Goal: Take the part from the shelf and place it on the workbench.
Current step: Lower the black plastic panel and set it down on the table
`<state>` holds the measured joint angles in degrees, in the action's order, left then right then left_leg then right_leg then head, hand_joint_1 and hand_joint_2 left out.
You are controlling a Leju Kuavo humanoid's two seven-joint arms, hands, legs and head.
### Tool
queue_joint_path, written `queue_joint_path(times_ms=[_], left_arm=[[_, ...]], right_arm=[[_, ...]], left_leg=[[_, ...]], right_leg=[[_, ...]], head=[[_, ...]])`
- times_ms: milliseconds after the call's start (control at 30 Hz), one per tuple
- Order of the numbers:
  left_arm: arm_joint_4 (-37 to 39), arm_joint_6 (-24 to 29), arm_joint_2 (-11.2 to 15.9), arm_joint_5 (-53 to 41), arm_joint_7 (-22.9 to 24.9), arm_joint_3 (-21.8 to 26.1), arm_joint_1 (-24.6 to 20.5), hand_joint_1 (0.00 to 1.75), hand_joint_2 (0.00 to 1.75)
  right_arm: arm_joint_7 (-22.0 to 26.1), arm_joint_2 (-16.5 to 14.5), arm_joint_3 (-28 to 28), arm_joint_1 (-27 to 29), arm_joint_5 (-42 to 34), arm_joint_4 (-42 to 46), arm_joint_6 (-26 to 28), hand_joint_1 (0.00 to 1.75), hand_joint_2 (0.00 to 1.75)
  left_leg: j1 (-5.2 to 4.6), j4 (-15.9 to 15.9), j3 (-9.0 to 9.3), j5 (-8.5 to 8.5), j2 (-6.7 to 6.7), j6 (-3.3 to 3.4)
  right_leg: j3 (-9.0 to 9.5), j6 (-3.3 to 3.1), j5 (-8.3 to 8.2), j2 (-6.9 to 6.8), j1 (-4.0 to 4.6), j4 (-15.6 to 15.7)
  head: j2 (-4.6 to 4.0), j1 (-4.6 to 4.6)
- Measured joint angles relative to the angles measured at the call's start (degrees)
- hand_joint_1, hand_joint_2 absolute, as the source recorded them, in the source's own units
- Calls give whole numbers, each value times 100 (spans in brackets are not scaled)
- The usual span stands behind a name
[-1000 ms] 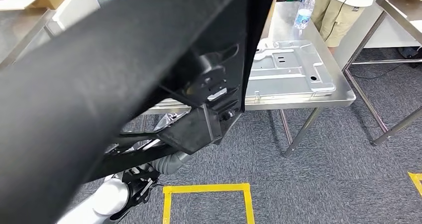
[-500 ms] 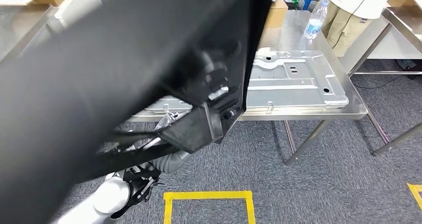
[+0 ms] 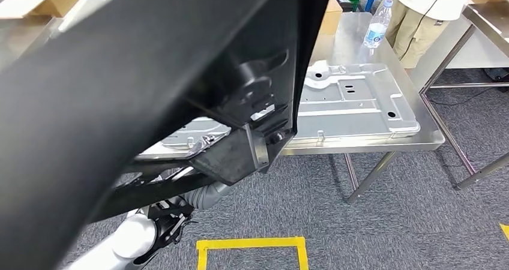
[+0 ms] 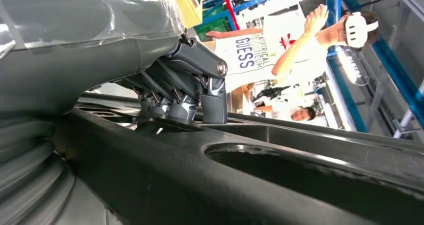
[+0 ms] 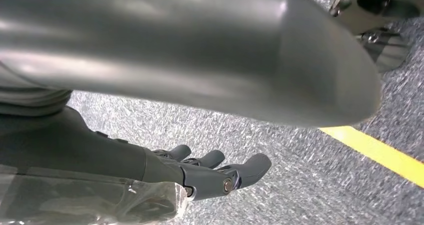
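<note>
A large black part [image 3: 150,90] fills the left and middle of the head view, tilted and carried close to the camera. My left hand [image 4: 185,95] grips the part [image 4: 225,185], its fingers curled down over an edge. Below the part a silver arm [image 3: 204,195] reaches up to it. My right hand [image 5: 210,172] hangs above grey carpet; its fingers are loosely stretched and only floor shows between them and the thumb. The steel workbench [image 3: 372,145] stands ahead beyond the part, with a flat silver metal plate [image 3: 354,105] lying on it.
A water bottle [image 3: 376,25] stands at the workbench's far edge, and a person [image 3: 423,12] stands behind it. Another steel table [image 3: 486,18] is at the right. Yellow tape [image 3: 249,244] marks a square on the carpet near my feet.
The whole picture has shifted: the workbench now sits lower and further right in view. The black part keeps its place before the camera and the left hand still holds it.
</note>
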<state>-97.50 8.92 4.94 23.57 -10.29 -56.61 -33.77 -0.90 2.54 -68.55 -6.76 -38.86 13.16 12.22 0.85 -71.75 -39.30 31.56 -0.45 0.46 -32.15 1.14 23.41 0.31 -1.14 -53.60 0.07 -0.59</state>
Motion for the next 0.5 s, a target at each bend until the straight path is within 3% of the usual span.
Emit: queue_joint_path(times_ms=[67, 133, 167, 300, 367, 433, 467, 500], left_arm=[[0, 0, 0, 0, 0, 0, 0, 175, 175], [1, -1, 0, -1, 0, 0, -6, 175, 175], [2, -1, 0, -1, 0, 0, -7, 175, 175], [2, -2, -4, 1, -1, 1, -16, 175, 175], [2, -2, -10, 1, -2, 1, -21, 175, 175], [2, -2, -13, 1, -2, -2, -12, 175, 175], [2, -2, -13, 1, -2, -3, -7, 175, 175], [2, -3, -13, 1, -2, -5, -2, 175, 175]], right_arm=[[0, -7, -1, 2, 1, 0, 0, 0, 0], [0, -7, 1, -5, 2, 0, 0, 0, 0], [0, -5, 1, -8, 2, 0, 0, 0, 0], [0, -5, 1, -14, 2, 0, 0, 0, 0], [0, -6, 1, -13, 2, 0, 0, 0, 0], [0, -8, -1, -5, 2, 0, 0, 0, 0], [0, -8, -1, 0, 2, 0, 0, 0, 0], [0, -9, -1, 4, 2, 0, 0, 0, 0]], left_leg=[[29, 724, 235, -516, 11, -26], [30, 1455, 533, -841, 12, -3], [22, 1624, 602, -880, 7, 32], [-7, 1671, 649, -826, -12, 212], [0, 1681, 705, -794, -2, 283], [-16, 1680, 751, -747, 2, 330], [-23, 1679, 778, -720, -3, 342], [-29, 1679, 814, -690, -12, 343]], right_leg=[[98, 52, 70, 13, -18, -2], [163, 125, 142, 25, -3, -16], [174, 157, 167, 28, 8, -19], [148, 255, 278, 18, -25, -133], [-136, 282, 540, 6, -31, -713], [-635, 288, 818, 5, -27, -1573], [-820, 286, 837, 5, -26, -1828], [-894, 277, 733, 5, -25, -1848]], head=[[0, 1], [0, -1], [0, -8], [0, -30], [0, -38], [0, -44], [0, -44], [0, -44]])
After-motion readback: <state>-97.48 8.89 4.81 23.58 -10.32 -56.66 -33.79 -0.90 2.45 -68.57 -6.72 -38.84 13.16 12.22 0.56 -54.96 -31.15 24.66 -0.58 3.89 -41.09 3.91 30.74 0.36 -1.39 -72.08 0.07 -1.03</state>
